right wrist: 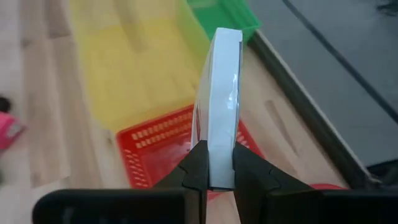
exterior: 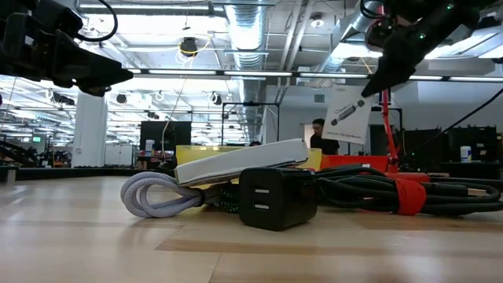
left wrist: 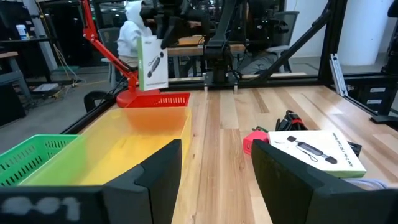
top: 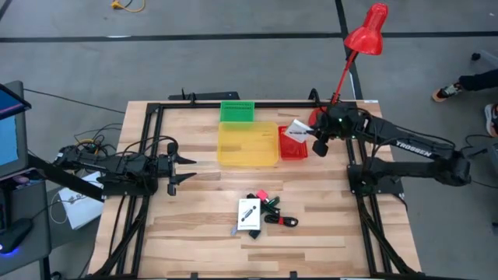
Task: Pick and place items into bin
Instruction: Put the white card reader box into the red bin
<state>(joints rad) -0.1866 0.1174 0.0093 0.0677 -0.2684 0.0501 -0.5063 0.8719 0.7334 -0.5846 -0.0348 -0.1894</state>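
Observation:
My right gripper is shut on a white carded package with a black part, held above the red bin. A yellow bin and a green bin stand beside it. Near the table's front lie the other items: a second white carded package, a pink piece, a black charger block and cords. My left gripper waits open at the table's left, holding nothing. My right gripper pinches the white carded package by one end between its two fingers, one on each flat face. The fingers slant downward toward the table's left. The package stands edge-on out of the fingers, lifted clear above the red bin.
A red desk lamp stands at the back right corner, just behind the red bin. A black frame rail runs along the table's far edge. Bare wood lies between the bins and the pile of items.

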